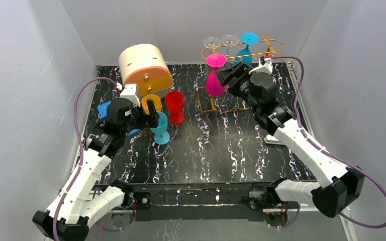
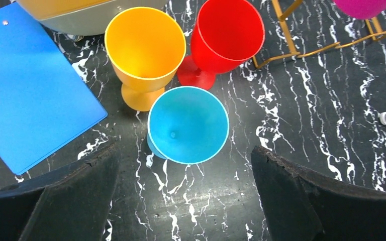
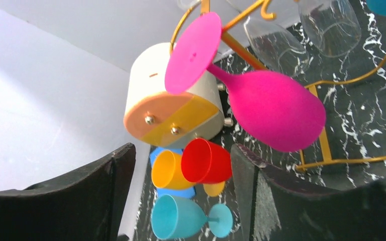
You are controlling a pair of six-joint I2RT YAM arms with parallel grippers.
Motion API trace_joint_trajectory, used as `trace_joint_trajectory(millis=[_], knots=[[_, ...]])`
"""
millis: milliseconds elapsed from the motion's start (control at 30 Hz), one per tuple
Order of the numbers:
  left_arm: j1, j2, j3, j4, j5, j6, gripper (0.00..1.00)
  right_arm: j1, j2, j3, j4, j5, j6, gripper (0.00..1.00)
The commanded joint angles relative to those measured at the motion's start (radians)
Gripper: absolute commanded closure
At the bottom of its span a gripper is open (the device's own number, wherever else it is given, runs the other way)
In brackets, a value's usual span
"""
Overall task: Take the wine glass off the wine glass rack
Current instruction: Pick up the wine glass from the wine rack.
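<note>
left gripper point(image 2: 185, 155): fingers wide open, over blue glass point(image 2: 188, 124) standing on table point(image 2: 306, 100)
right gripper point(image 3: 182, 160): fingers apart, holding nothing, beside pink glass point(image 3: 276, 110)
pink glass: hangs upside down on rack point(image 3: 325, 145)

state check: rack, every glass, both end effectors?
wine glass rack: upright, four glasses hanging on it.
pink glass: hanging upside down on rack, not gripped.
two clear glasses: hanging upside down on rack.
blue hanging glass: upside down on rack.
cyan glass: standing upright, not gripped.
red glass: standing upright.
yellow glass: standing upright.
left end effector: open, above cyan glass.
right end effector: open, near pink glass.
</note>
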Motion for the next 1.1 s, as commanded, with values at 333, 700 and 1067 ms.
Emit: trace_joint_trajectory(millis=[333,700,1067], knots=[[0.005,-0.007,0.035,0.006,0.081,0.018,0.02,-0.042,0.171,0.216,0.065,0.126,0.040,0.33],[0.005,-0.038,0.060,-0.037,0.006,0.060,0.02,-0.054,0.233,0.234,0.157,0.142,0.009,0.35],[0.005,-0.059,0.084,-0.062,-0.059,0.059,0.02,-0.059,0.254,0.247,0.176,0.143,-0.044,0.42]])
